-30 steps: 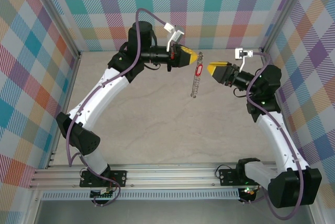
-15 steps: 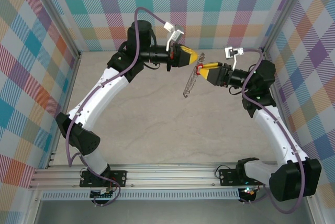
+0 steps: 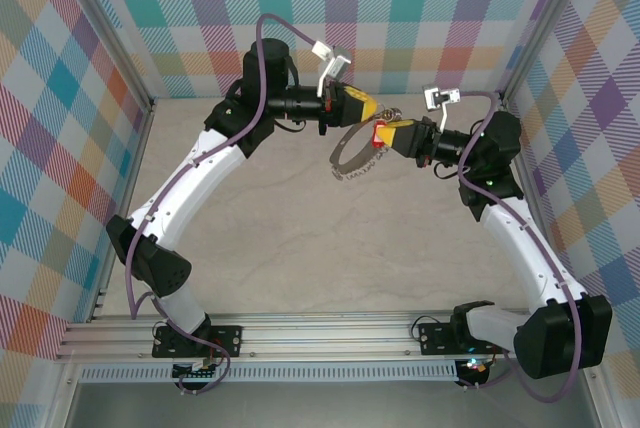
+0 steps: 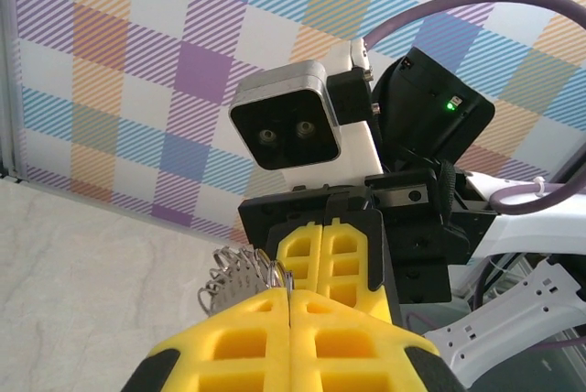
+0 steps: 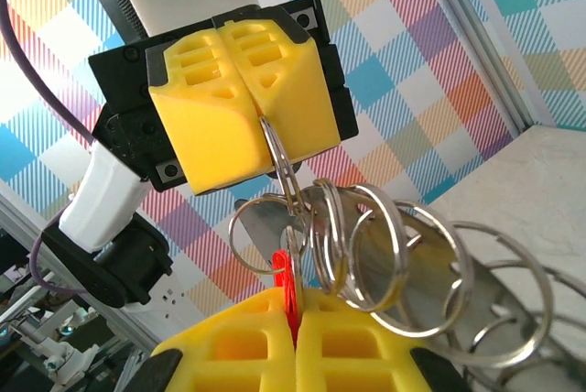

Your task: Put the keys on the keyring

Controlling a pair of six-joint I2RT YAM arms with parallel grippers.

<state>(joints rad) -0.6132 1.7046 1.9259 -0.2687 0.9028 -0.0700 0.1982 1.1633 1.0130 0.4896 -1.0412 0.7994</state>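
My left gripper (image 3: pixel 377 108) is shut, pinching one loop of the keyring (image 3: pixel 348 156) above the table. The keyring is a silvery chain of linked rings that curves down and to the left. In the right wrist view the left gripper's yellow fingers (image 5: pixel 240 90) clamp a ring of the keyring (image 5: pixel 385 245). My right gripper (image 3: pixel 382 132) meets the left one tip to tip and is shut on the red tag (image 5: pixel 291 275) of the keys (image 5: pixel 261 218). The small silver blade lies behind a ring. In the left wrist view the keyring (image 4: pixel 240 273) bunches left of my shut left gripper (image 4: pixel 291 293).
The beige tabletop (image 3: pixel 300 238) lies below both raised arms. Checkered walls (image 3: pixel 400 8) enclose the back and sides, with metal posts at the corners. An aluminium rail (image 3: pixel 320 333) holding the arm bases runs along the near edge.
My right gripper moved left to the left gripper and closed on the red tag. The keyring, which hung straight down, has swung up into a curve toward the left.
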